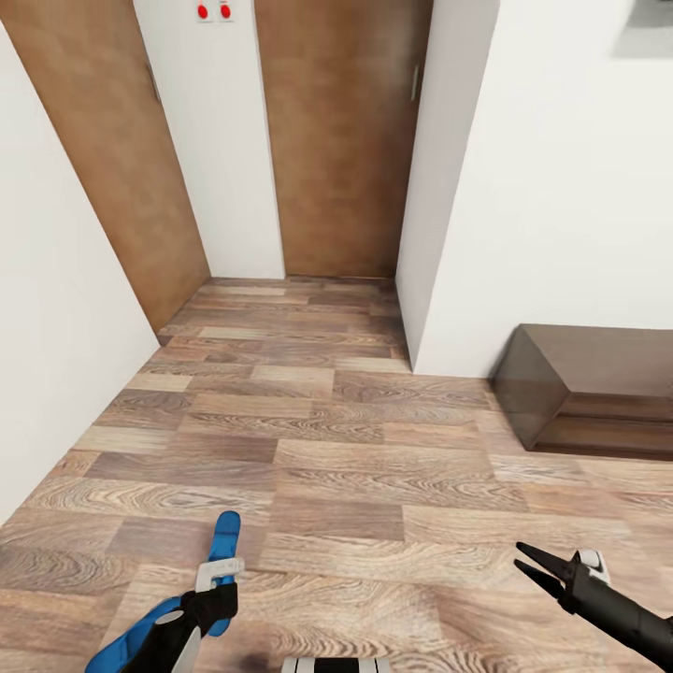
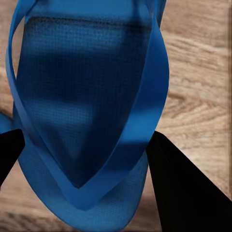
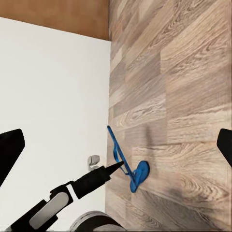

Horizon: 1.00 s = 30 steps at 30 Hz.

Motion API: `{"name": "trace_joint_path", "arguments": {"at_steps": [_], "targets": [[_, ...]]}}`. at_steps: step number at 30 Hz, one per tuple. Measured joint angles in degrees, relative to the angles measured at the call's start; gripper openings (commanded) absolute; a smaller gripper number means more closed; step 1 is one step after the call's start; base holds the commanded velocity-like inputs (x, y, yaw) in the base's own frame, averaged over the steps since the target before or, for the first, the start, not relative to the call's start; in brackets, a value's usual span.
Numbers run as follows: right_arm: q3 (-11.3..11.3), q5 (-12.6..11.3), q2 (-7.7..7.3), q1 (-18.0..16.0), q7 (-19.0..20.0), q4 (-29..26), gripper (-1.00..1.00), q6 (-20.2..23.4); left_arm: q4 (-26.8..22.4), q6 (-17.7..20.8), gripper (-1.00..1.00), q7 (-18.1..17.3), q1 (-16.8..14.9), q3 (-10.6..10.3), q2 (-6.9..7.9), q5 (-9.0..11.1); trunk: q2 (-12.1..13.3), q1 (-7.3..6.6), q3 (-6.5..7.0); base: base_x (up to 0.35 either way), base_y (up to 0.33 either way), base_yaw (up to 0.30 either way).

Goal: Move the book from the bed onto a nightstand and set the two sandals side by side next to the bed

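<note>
My left gripper (image 1: 221, 581) is clamped on a bright blue sandal (image 1: 222, 542), carried above the wood-plank floor (image 1: 355, 467). Its long axis runs away from me toward the brown doors (image 1: 341, 140), one end pointing forward and up. From the left wrist its thin sole (image 2: 82, 87) and V-shaped straps show. My right gripper (image 1: 533, 567) hangs with jaws spread, holding nothing. A dark low cabinet (image 1: 589, 393) sits right.
</note>
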Motion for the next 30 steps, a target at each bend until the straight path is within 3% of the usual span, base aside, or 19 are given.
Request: {"name": "trace_joint_path", "arguments": {"at_steps": [2, 6, 9, 12, 13, 15, 19, 23, 24, 27, 29, 30], "targets": [[0.12, 2.06, 0.01, 0.0, -1.39, -0.12, 1.0, -0.01, 0.0, -0.02, -1.0, -0.02, 0.01, 0.01, 0.0, 0.0, 0.03, -0.05, 0.44, 0.0, 0.0, 0.0], [0.22, 14.74, 0.02, 0.0, -9.28, -0.96, 1.0, 0.03, -0.03, -0.1, -1.0, -0.05, -0.01, -0.13, -0.07, -0.04, 0.08, -0.15, 1.33, 0.0, 0.0, 0.0], [0.18, 19.76, 0.01, 0.0, -12.55, -2.97, 1.0, 0.06, -0.05, -0.11, -1.0, -0.05, -0.03, -0.09, -0.08, -0.06, 0.12, -0.23, 2.0, 0.0, 0.0, 0.0], [0.1, 24.29, 0.01, 0.0, -20.38, -5.89, 1.0, 0.12, -0.06, -0.13, -1.0, -0.05, -0.03, -0.12, -0.09, -0.07, 0.16, -0.31, 2.66, 0.0, 0.0, 0.0], [0.09, 24.69, 0.01, 0.0, -22.3, -6.51, 1.0, 0.14, -0.06, -0.14, -1.0, -0.05, -0.04, -0.13, -0.09, -0.08, 0.18, -0.34, 2.88, 0.0, 0.0, 0.0], [0.04, 25.88, 0.01, 0.0, -31.68, -9.71, 1.0, 0.04, -0.06, -0.19, -1.0, -0.05, 0.0, -0.15, -0.14, -0.07, 0.2, -0.39, 3.33, 0.0, 0.0, 0.0], [0.08, 26.42, 0.14, -0.02, -43.97, -11.66, 1.0, -0.03, -0.07, -0.2, -1.0, -0.05, 0.01, -0.18, -0.17, -0.08, 0.26, -0.49, 4.21, 0.0, 0.0, 0.0], [0.15, 26.56, 0.29, -0.07, -53.51, -11.73, 1.0, -0.83, -0.07, -0.21, -1.0, -0.05, -0.01, -0.17, -0.17, -0.08, 0.31, -0.59, 5.1, 0.0, 0.0, 0.0], [0.31, 26.6, 0.32, -0.08, -56.66, -11.39, 1.0, -4.23, -0.07, -0.21, -1.0, -0.05, 0.0, -0.19, -0.17, -0.08, 0.32, -0.62, 5.32, 0.0, 0.0, 0.0], [0.65, 26.72, 0.4, -0.08, -59.33, -8.15, 1.0, -18.26, 0.0, -0.21, -1.0, -0.09, 0.0, -0.24, -0.18, -0.08, 0.36, -0.7, 5.99, 0.0, 0.0, 0.0], [1.0, 26.79, 0.58, -0.08, -59.44, -5.05, 1.0, -22.08, 0.01, -0.21, -1.0, -0.11, 0.01, -0.24, -0.18, -0.08, 0.39, -0.75, 6.43, 0.0, 0.0, 0.0], [2.36, 26.78, 0.88, -0.07, -58.79, -2.31, 1.0, -23.49, 0.03, -0.21, -1.0, -0.13, 0.02, -0.25, -0.17, -0.08, 0.41, -0.77, 6.65, 0.0, 0.0, 0.0]]}}
